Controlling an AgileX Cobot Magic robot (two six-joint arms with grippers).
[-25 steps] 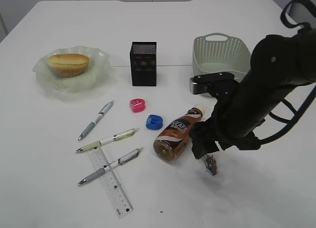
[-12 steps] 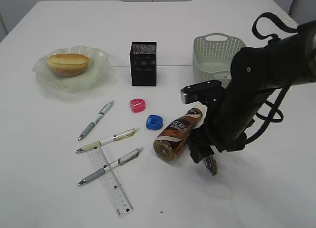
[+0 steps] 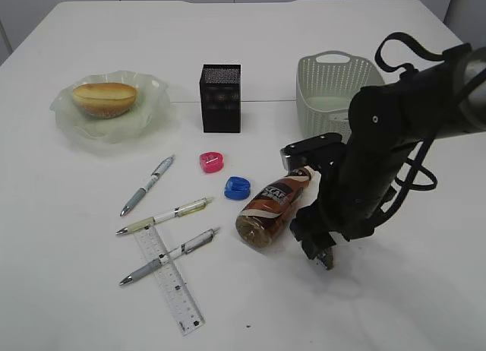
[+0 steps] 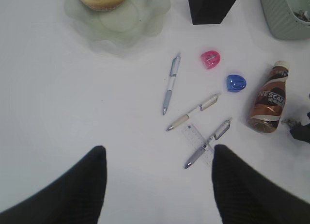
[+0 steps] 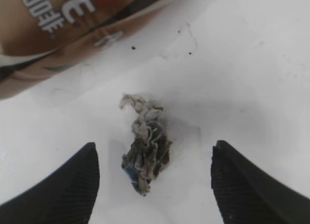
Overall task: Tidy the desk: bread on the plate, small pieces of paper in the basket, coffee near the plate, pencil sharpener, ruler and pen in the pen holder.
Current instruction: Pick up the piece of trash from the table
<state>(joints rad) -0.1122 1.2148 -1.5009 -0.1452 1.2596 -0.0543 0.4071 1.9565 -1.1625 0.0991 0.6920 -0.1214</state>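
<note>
A crumpled grey paper scrap (image 5: pixel 145 149) lies on the white table between the open fingers of my right gripper (image 5: pixel 154 171), which is low over it (image 3: pixel 325 258). The brown coffee bottle (image 3: pixel 269 208) lies on its side just left of it. Bread (image 3: pixel 105 97) rests on the pale green plate (image 3: pixel 152 108). The black pen holder (image 3: pixel 221 98) stands at mid back. Pink (image 3: pixel 212 162) and blue (image 3: pixel 237 187) sharpeners, three pens (image 3: pixel 147 184) and a clear ruler (image 3: pixel 170 279) lie at front left. My left gripper (image 4: pixel 157 168) is open and empty, high above the table.
The pale green basket (image 3: pixel 334 89) stands at the back right behind my right arm, with paper inside (image 4: pixel 301 14). The right arm's dark body and cables hang over the table's right side.
My right gripper has moved slightly left and lowered toward the paper scrap beside the bottle. Nothing else has moved.
</note>
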